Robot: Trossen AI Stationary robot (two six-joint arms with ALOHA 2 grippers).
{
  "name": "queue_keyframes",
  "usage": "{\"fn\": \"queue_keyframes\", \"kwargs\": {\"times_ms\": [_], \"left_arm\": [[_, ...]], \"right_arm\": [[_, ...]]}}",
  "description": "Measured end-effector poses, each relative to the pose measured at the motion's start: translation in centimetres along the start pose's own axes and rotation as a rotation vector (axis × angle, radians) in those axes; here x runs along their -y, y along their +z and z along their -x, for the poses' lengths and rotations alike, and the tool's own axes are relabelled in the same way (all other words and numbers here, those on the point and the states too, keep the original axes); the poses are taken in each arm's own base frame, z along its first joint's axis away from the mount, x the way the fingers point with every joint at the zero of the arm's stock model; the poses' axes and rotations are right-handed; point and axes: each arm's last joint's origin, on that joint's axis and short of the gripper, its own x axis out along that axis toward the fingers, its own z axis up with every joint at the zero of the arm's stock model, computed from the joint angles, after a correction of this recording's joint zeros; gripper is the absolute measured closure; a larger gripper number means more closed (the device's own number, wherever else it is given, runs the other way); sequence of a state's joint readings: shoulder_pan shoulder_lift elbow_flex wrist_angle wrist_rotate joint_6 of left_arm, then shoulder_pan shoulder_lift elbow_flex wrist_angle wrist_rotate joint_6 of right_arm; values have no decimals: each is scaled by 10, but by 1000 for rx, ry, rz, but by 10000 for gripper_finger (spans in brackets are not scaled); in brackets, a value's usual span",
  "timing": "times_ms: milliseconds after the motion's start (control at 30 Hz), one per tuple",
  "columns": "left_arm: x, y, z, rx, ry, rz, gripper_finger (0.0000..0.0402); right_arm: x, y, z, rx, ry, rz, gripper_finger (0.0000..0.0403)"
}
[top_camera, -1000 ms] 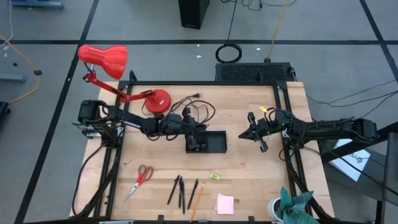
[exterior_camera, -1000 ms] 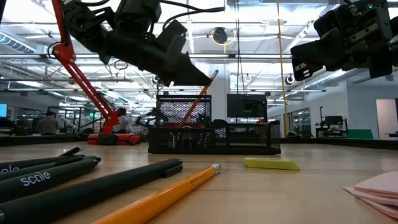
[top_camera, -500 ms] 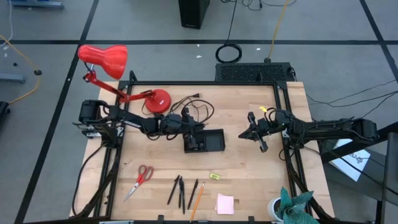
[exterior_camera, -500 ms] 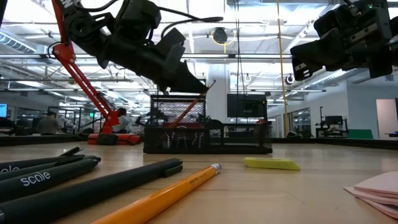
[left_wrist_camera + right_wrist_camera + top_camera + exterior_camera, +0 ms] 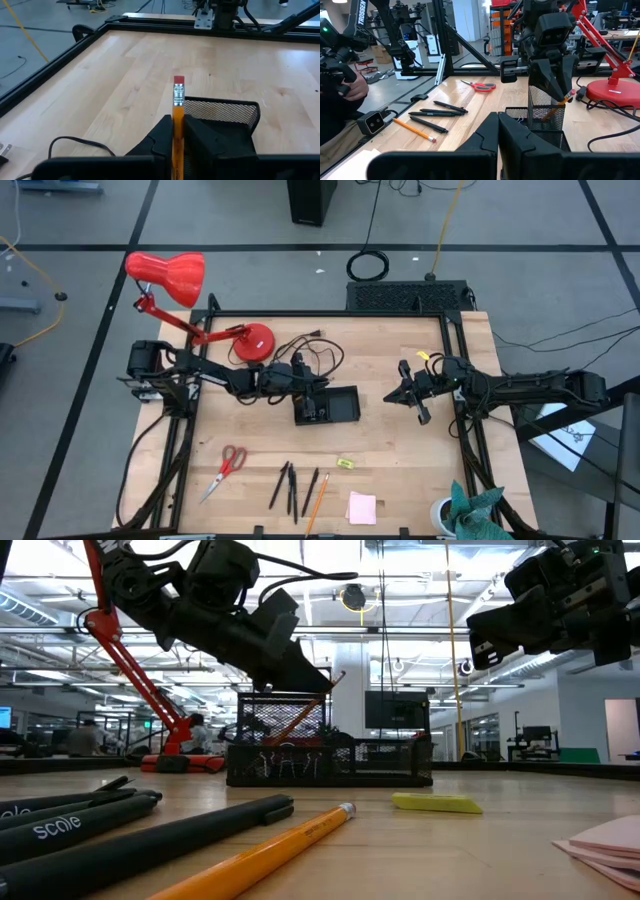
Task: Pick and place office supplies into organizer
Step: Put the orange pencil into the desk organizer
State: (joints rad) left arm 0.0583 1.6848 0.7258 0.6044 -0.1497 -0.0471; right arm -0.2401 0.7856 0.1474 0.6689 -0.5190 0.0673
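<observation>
organizer (image 5: pixel 335 407): we see the black mesh tray near the middle of the table; its tall cup end is covered from above by the left gripper.
left gripper (image 5: pixel 318 677): it sits over the organizer's tall cup end, its fingers (image 5: pixel 161 137) on either side of an orange pencil (image 5: pixel 178 112); we cannot tell whether they press it or stand just off it.
held pencil: eraser end up, tilted, its lower part hidden inside the mesh cup.
right gripper (image 5: pixel 409 396): to the right of the organizer and well apart from it, raised off the table, fingers pressed together with nothing between them.
scissors (image 5: pixel 224 469): red-handled, on the wood in front of the organizer, toward the left.
pens (image 5: pixel 288 484): dark, lying together in front of the organizer; we cannot count them surely from above.
loose pencil (image 5: pixel 317 506): just beside the pens.
yellow item (image 5: pixel 345 463): small, in front of the organizer; what it is we cannot make out.
pink pad (image 5: pixel 362 507): near the table's front edge; cut off in the low view.
organizer's contents: blurred behind the mesh.
</observation>
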Motion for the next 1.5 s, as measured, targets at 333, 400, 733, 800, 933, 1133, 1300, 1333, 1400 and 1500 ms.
{"fn": "queue_keyframes", "kwargs": {"times_ms": [333,400,733,800,933,1133,1300,1333,1400,1500], "left_arm": [[5,3,2,15,8,-53,221],[8,6,5,27,15,-79,204],[26,32,34,90,30,-122,186],[35,35,44,74,47,-133,193],[65,34,57,-89,116,-231,211],[114,47,59,-306,82,-84,224],[144,51,52,-468,89,-21,224],[148,50,51,-496,94,-5,224],[153,43,49,-589,112,40,224],[160,28,50,-721,127,177,224]], "right_arm": [[0,0,0,0,0,0,403],[0,0,0,0,0,0,403],[0,-1,0,-8,0,-5,403],[0,-1,0,-8,1,-5,403],[0,-1,0,-8,1,-4,403],[1,-1,0,-6,-46,-5,403],[1,-1,0,-4,-47,-31,403],[1,-1,0,-3,-47,-34,403],[1,-1,0,-4,-47,-35,403],[1,-2,0,-14,-48,-54,403]]}}
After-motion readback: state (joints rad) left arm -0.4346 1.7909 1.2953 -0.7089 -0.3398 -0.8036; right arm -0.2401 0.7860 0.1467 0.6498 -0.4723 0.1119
